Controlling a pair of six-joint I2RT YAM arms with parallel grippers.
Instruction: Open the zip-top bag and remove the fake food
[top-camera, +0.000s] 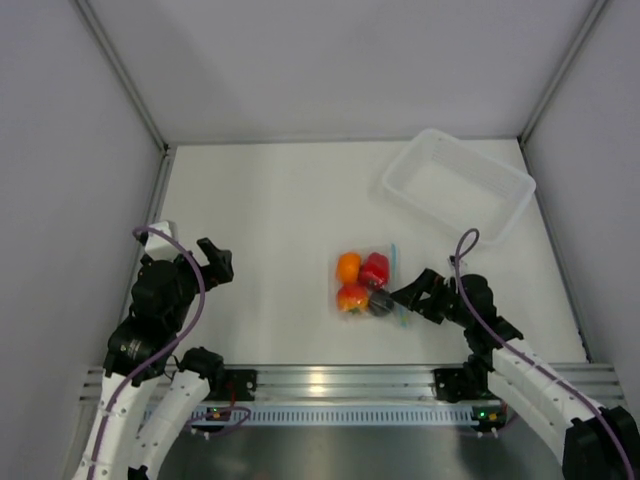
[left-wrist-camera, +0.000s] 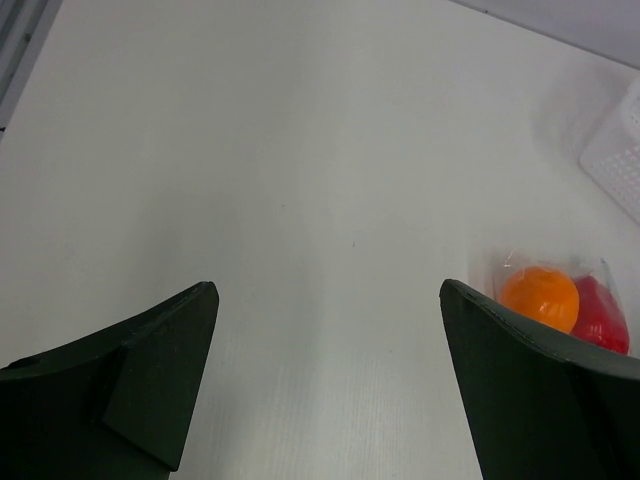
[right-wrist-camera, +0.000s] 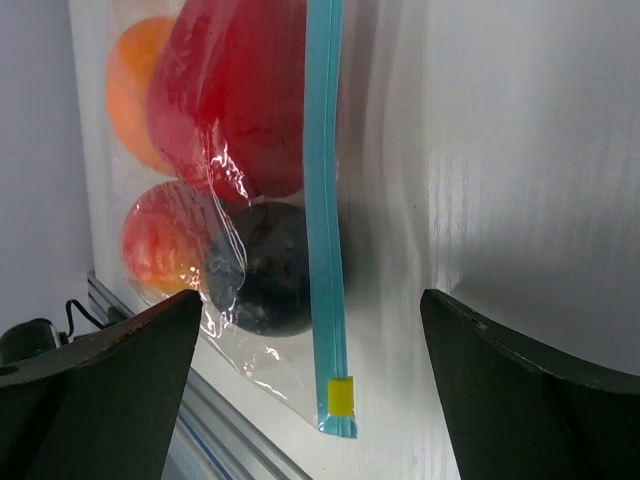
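The clear zip-top bag (top-camera: 366, 283) lies flat on the table with its light-blue zip strip (right-wrist-camera: 325, 210) on its right edge and a yellow slider (right-wrist-camera: 341, 396) at the near end. Inside are a red pepper (right-wrist-camera: 235, 100), two orange fruits (right-wrist-camera: 135, 90) and a dark round piece (right-wrist-camera: 270, 265). My right gripper (top-camera: 415, 297) is open, just right of the bag's near corner, its jaws either side of the strip's end without touching it. My left gripper (top-camera: 218, 262) is open and empty far to the left; the bag shows at the right edge of the left wrist view (left-wrist-camera: 560, 300).
A white translucent tray (top-camera: 458, 184) lies flat at the back right, turned at an angle. Grey walls close the table on three sides. An aluminium rail (top-camera: 340, 382) runs along the near edge, close in front of the bag's near corner.
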